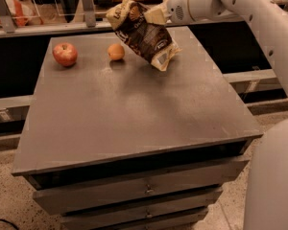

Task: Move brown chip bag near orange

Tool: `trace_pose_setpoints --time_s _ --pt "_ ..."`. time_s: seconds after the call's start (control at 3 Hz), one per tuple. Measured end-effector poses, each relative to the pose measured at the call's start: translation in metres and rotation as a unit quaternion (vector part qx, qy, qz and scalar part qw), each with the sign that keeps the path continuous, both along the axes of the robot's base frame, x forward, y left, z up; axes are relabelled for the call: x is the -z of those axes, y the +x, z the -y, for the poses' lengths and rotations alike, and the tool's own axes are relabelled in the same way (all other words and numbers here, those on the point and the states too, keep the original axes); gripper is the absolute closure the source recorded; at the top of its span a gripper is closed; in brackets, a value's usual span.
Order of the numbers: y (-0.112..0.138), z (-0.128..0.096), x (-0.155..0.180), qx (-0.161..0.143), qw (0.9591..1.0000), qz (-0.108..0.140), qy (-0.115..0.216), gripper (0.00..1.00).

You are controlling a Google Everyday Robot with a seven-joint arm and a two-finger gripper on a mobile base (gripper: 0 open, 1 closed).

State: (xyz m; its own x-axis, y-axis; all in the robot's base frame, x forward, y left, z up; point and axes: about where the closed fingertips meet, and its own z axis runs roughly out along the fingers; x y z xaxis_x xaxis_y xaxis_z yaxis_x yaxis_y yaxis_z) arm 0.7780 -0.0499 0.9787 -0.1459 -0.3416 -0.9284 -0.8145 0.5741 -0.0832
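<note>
The white arm (pixel 259 18) comes in from the right edge, climbs up and away toward the far side, then bends at the top of the view. Its thick wrist section runs left over the far right part of the tabletop (pixel 134 123). At the end of that wrist sits the claw (pixel 157 15), high above the far edge and pointing left. It's clenched on the upper edge of the brown chip bag (pixel 143 33), and the bag hangs clear of the surface!

Look at the bag's line: the long axis runs on a diagonal, from up at the far left down to the near right. 1 cream-yellow end points up and left, past the far edge. The other cream-yellow end dips low and right, the closest part of the bag to the tabletop. The dark printed face is turned toward the camera, crinkled, with lettering near the upper end too small to read.

Below it, a soft shadow (pixel 134 78) spreads across the grey surface.

The orange (pixel 116 51) sits on the far part of the tabletop, just left of the bag's middle and below its raised end. Bag and orange are near each other but apart. Further left, well apart from the bag, rests the red apple (pixel 65 54), the 2 fruits roughly level with each other.

Under the tabletop, drawers (pixel 144 191) face the camera.
</note>
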Motion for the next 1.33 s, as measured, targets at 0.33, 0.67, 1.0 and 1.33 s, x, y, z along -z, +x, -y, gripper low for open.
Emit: trace_pose_setpoints --time_s 0.33,0.67,1.0,1.33 --pt "0.003 -0.006 0.015 0.003 0.9998 -0.016 0.005 1.0" --pt "0.006 -0.008 0.028 0.009 0.9996 -0.027 0.008 1.0" --pt "0.014 -0.005 0.038 0.025 0.9992 -0.031 0.005 1.0" --pt "0.019 0.004 0.039 0.042 0.9987 -0.03 0.006 0.83"
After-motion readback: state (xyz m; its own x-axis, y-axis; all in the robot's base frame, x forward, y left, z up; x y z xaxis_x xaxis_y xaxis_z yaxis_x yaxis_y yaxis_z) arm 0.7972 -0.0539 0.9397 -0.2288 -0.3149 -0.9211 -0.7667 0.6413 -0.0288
